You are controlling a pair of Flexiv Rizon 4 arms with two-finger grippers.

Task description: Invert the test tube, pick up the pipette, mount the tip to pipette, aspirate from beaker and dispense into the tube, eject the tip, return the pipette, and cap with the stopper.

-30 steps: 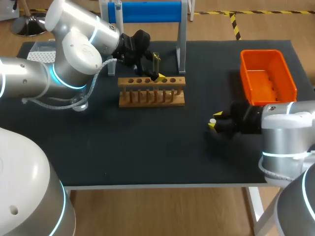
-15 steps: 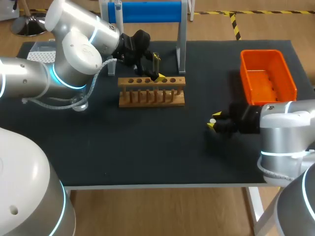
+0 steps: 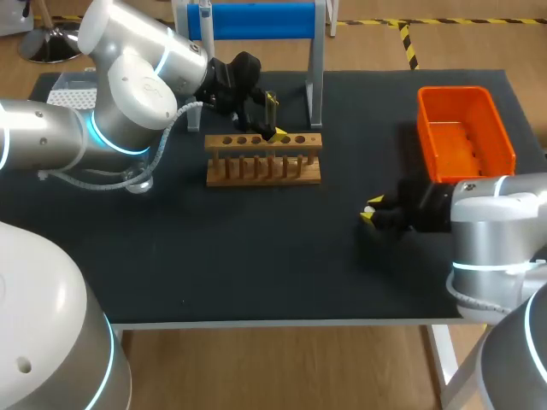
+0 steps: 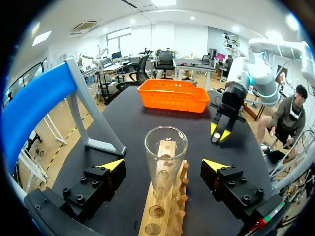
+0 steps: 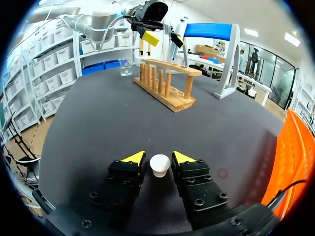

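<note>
The test tube (image 4: pixel 166 169) stands upright in the wooden rack (image 3: pixel 263 158), seated in one of the holes along its top bar. Its long axis is vertical and its open mouth points up toward our left wrist. Our left gripper (image 3: pixel 273 118) hangs over the rack with its fingers spread wide, one on each side of the tube. Neither finger touches the glass.

Our right gripper (image 3: pixel 369 211) sits low over the table in front of the rack and off toward the orange basket (image 3: pixel 466 128), well apart from the rack. Its fingers are closing on the white stopper (image 5: pixel 160 164), one yellow tip just clear of it on each side. The stopper's round end faces the wrist camera and its body narrows away from that end. From this wrist the rack lies ahead across the bare mat, with our left gripper above its far end.

Compared with a second ago, our right gripper has closed a little further around the stopper. Our left arm, the tube and the rack are as they were.
</note>
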